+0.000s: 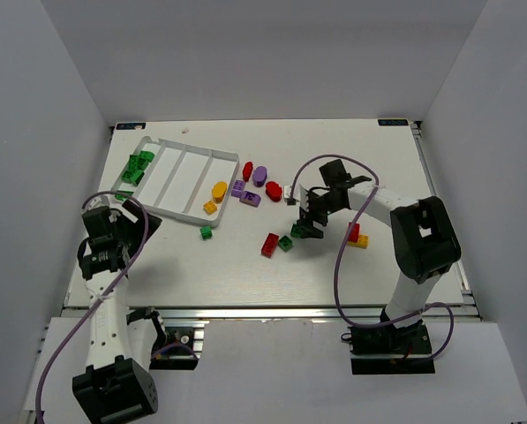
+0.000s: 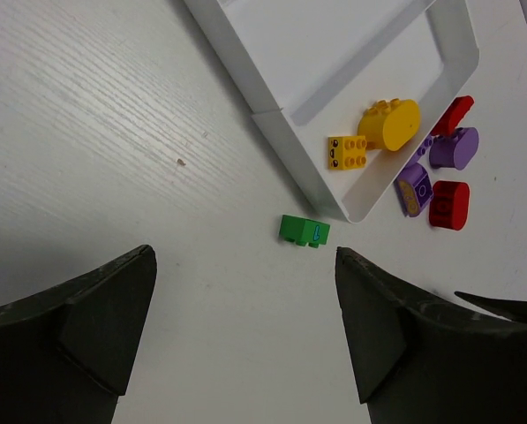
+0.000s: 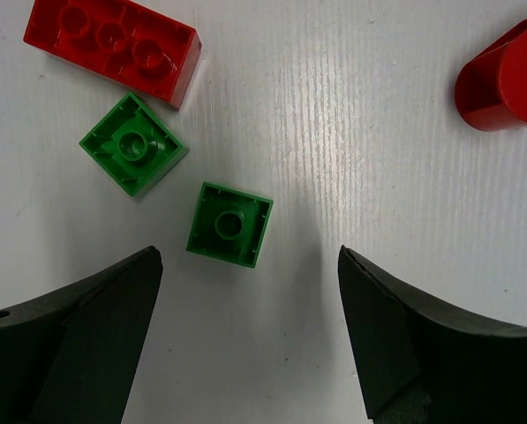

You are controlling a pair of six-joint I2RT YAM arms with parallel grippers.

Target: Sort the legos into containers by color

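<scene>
The white tray [image 1: 189, 210] lies at the back left, with several green legos [image 1: 138, 168] in its leftmost compartment. A yellow oval [image 2: 388, 124] and a yellow brick [image 2: 346, 151] lie in its rightmost one. My left gripper [image 2: 245, 256] is open and empty above bare table, short of a loose green brick [image 2: 304, 230] by the tray's corner. My right gripper [image 3: 250, 256] is also open, hovering over an upturned green brick [image 3: 230, 223] that sits just ahead of the gap between its fingers. A second green brick [image 3: 134, 144] and a red brick [image 3: 111, 49] lie further on.
Purple and red pieces [image 1: 251, 199] are scattered right of the tray, including a red oval [image 3: 506, 79]. A red brick and a yellow brick [image 1: 357, 237] sit together right of my right gripper [image 1: 309, 223]. A small white part of my right gripper shows near the red oval. Grey walls enclose the table.
</scene>
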